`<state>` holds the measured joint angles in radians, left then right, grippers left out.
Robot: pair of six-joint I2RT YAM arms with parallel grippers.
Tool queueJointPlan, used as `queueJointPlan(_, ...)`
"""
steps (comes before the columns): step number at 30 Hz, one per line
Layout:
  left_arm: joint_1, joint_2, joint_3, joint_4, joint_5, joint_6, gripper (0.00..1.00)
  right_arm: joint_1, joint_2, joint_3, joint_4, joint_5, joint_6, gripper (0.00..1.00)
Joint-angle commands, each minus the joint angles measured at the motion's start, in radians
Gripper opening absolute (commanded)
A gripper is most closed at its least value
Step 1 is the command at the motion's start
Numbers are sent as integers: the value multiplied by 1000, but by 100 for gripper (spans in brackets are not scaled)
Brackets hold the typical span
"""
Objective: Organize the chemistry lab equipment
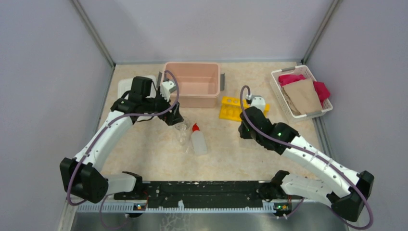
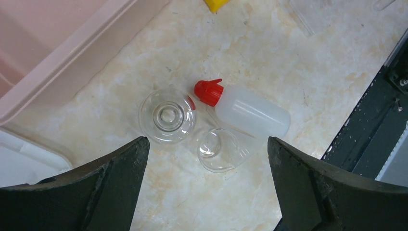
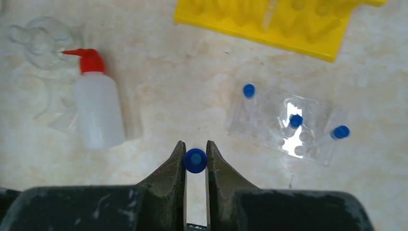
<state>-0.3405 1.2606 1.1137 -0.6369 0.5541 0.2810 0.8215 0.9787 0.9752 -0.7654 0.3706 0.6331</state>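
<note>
Your left gripper (image 2: 207, 143) hangs spread wide over the flask (image 2: 168, 115) and squeeze bottle (image 2: 251, 114); your right gripper (image 3: 195, 148) pinches a blue-capped tube (image 3: 195, 160)

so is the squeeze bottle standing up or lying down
Lying on its side. The squeeze bottle shows its full length flat on the table, red nozzle pointing sideways toward the glass flask.

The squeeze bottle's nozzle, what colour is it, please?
The nozzle is red, clearest in the left wrist view.
</note>
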Motion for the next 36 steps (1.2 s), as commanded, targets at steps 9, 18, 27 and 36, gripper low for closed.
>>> queueJointPlan(9, 4, 29, 83, -1, -53, -88, 99, -2, -57, -156, -37, 243, 81, 0)
queueJointPlan(18, 8, 23, 89, 2, -54, -85, 99, -2, 1, -219, -9, 285, 150, 0)
queueJointPlan(27, 11, 19, 83, 11, -52, -80, 99, -2, 19, -257, 17, 290, 168, 0)
queueJointPlan(36, 15, 10, 78, 14, -54, -74, 99, -3, 19, -292, 48, 293, 178, 0)
